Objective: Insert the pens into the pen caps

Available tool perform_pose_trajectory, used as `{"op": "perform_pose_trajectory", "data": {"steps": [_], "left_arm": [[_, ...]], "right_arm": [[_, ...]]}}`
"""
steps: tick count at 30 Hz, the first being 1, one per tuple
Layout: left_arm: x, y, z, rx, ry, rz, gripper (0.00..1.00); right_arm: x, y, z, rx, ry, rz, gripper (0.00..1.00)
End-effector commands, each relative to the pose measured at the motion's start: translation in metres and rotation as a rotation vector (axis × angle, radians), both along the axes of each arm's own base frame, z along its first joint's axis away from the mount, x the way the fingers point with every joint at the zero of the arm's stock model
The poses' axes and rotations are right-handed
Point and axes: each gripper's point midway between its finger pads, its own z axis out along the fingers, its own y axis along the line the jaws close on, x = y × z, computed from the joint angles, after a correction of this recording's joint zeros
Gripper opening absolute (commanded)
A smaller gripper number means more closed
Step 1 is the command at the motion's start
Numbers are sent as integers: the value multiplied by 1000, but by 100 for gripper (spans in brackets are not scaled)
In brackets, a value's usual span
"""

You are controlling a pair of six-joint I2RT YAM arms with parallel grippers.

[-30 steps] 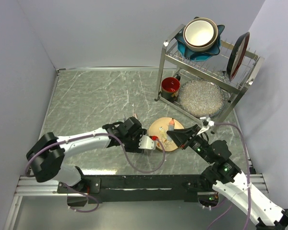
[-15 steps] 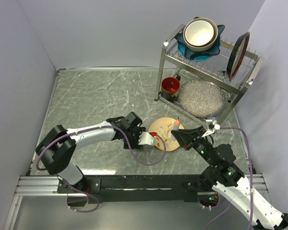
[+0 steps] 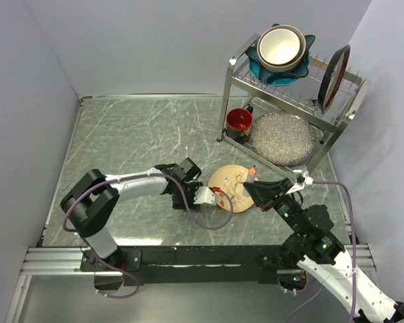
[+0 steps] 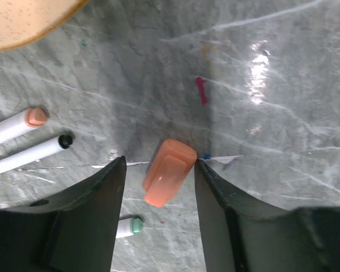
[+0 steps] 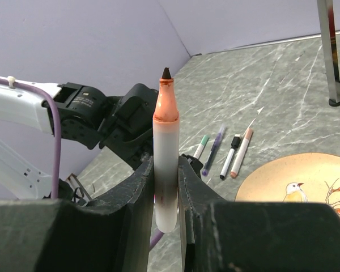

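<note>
Low over table [image 4: 272, 85], left gripper [image 4: 160, 165] has jaws apart, straddling orange cap [image 4: 169, 177]. Cap lies flat just left of plate [image 5: 306, 187], not yet pinched; judged lining up for pickup. At right of plate, right gripper [image 5: 165, 170] is clamped on white pen [image 5: 165, 119], held upright with bare tip up, likely presented so cap can be pushed on. Left of plate, other pens [image 5: 215, 148] lie side by side on table.
</note>
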Motion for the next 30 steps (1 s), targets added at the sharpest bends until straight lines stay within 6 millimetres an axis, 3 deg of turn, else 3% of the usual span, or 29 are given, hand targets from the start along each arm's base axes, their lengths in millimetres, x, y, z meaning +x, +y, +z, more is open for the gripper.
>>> {"op": "perform_pose_trajectory", "data": {"steps": [1,9,15,16,18,21,22,24,26,27,29,30], "left_arm": [[5,0,-5,34,19,1,53],[2,1,-10,53,81,29,38],[-4,0,-7,36,143,99,15],[-3,-2,-4,25,143,120,7],[-2,-5,1,7,142,181,2],[0,-18,19,-71,114,238,1],[5,-26,36,-134,77,248,1],[1,-29,51,-192,70,274,1],[4,-39,88,-330,20,291,1],[4,-37,94,-373,3,323,1],[14,-43,146,-565,-93,387,1],[15,-40,154,-613,-108,422,1]], "right_arm": [[1,-5,12,18,-41,-23,0],[2,-4,12,17,-40,-23,0],[4,-7,11,20,-32,-42,0],[5,-7,10,17,-31,-45,0],[5,-7,7,17,-23,-46,0],[7,-5,4,24,2,-48,0],[8,-4,2,20,10,-42,0],[8,-2,-1,10,22,-36,0],[6,0,-1,5,17,-23,0],[6,-1,0,8,12,-24,0],[-1,6,3,12,-15,32,0],[-3,9,3,9,-28,52,0]]}}
